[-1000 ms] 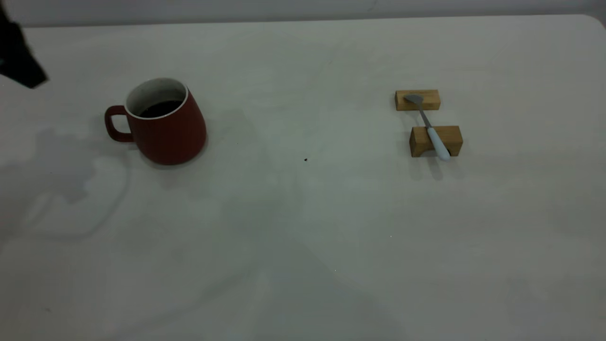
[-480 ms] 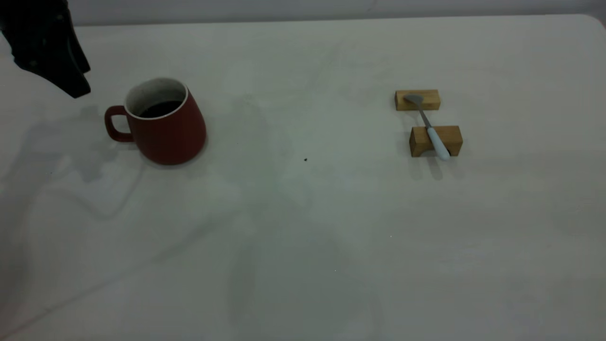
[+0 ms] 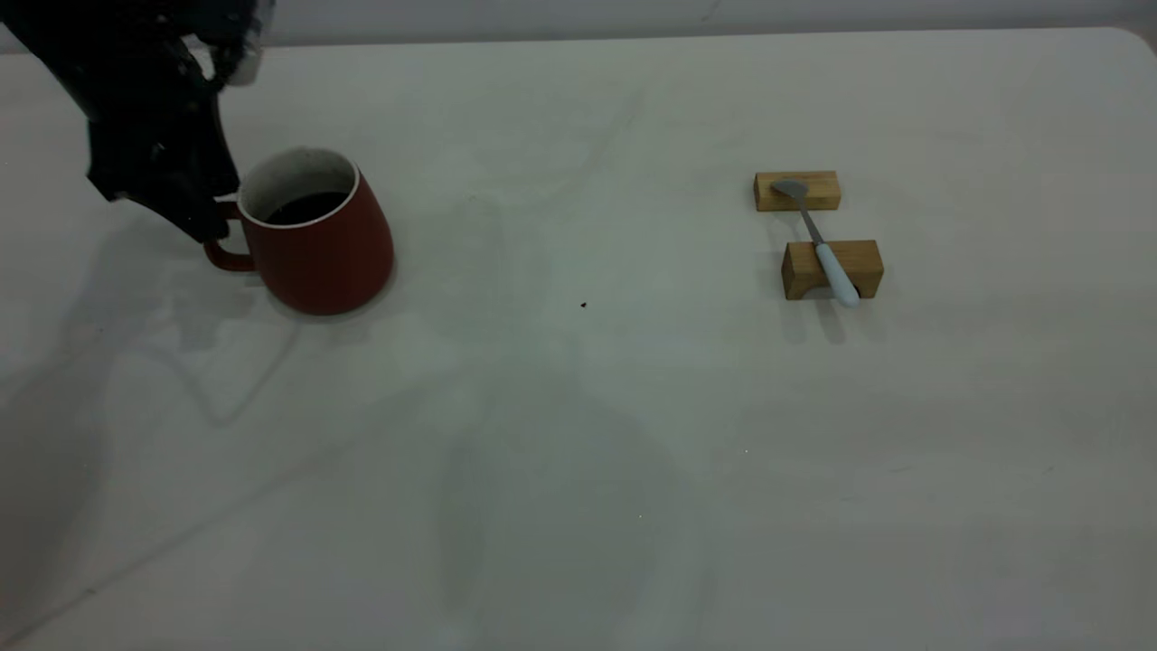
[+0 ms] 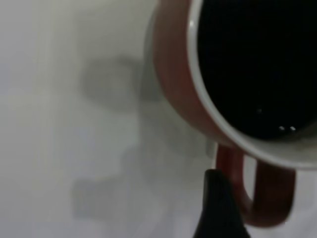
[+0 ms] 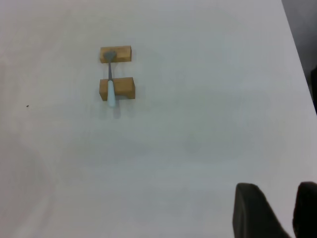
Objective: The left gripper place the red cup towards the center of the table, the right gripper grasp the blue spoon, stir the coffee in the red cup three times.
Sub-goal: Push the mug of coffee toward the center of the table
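Observation:
The red cup [image 3: 316, 249] stands at the table's [image 3: 578, 452] left, with dark coffee [image 3: 305, 208] inside and its handle turned toward the left arm. My left gripper [image 3: 206, 221] hangs at that handle and hides its upper part. In the left wrist view one black finger [image 4: 218, 208] sits right beside the handle [image 4: 267, 198], below the cup [image 4: 173, 89] and coffee [image 4: 252, 64]; the other finger is out of frame, so the jaws look open. The blue spoon [image 3: 827, 258] lies across two wooden blocks at the right. My right gripper [image 5: 280, 198] hovers far from the spoon [image 5: 111, 91], fingers slightly apart and empty.
Two tan blocks carry the spoon: the far one [image 3: 818, 191] under its bowl, the near one [image 3: 863, 267] under its handle. A small dark speck [image 3: 583, 305] lies mid-table. The table's rounded corner is at the far right [image 3: 1134, 41].
The left gripper has come in from the far left edge, down and rightward, and now reaches the cup's handle. Cup and spoon have not moved.

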